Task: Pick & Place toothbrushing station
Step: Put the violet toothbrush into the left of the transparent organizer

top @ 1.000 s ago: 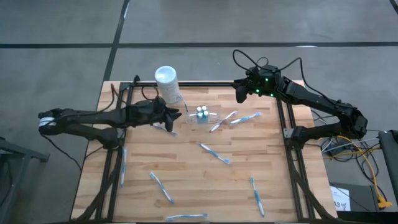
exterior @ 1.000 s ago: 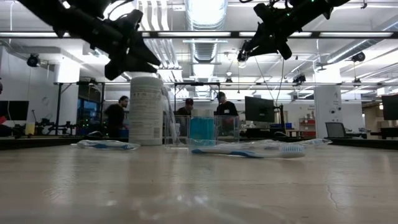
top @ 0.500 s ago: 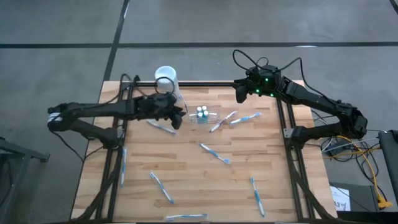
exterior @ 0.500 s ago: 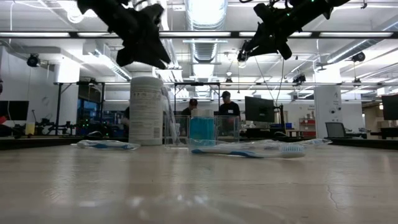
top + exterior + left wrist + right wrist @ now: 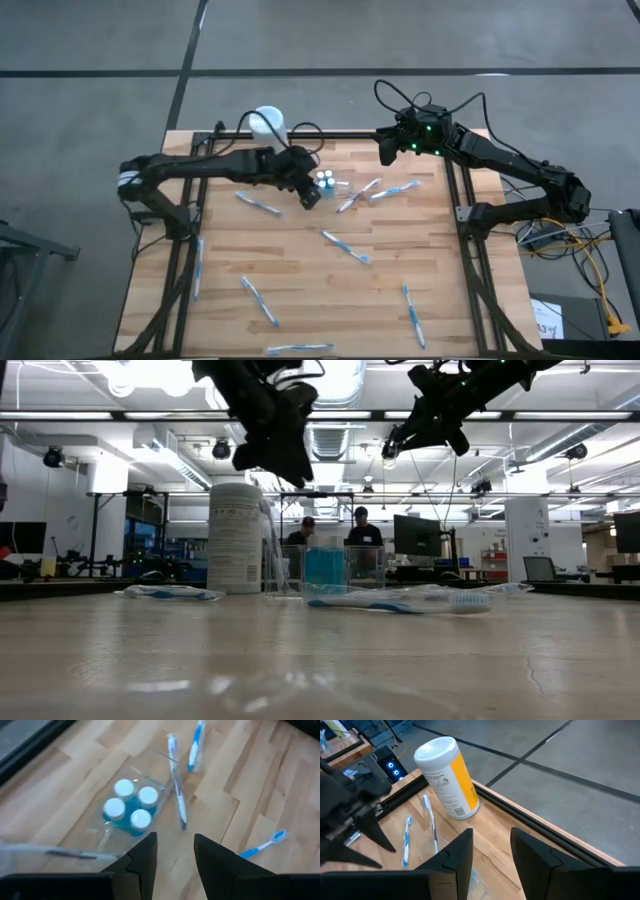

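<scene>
**A:** Two arms over my bench [image 5: 300, 290]: what surface, what room?

**B:** Pale wood planks, dark rails at the edges; behind it a workshop, two people standing far off.

**A:** Materials?

**B:** I see the toothbrushing station [image 5: 325, 183], clear plastic with four white caps over blue; a white cylindrical container [image 5: 268, 124]; thin blue-and-white toothbrushes [image 5: 345, 246].

**A:** Jaws?

**B:** Left gripper [image 5: 309, 194] hangs just beside the station, jaws spread, holding nothing. Right gripper [image 5: 386, 151] waits raised at the far edge, jaws parted.
</scene>
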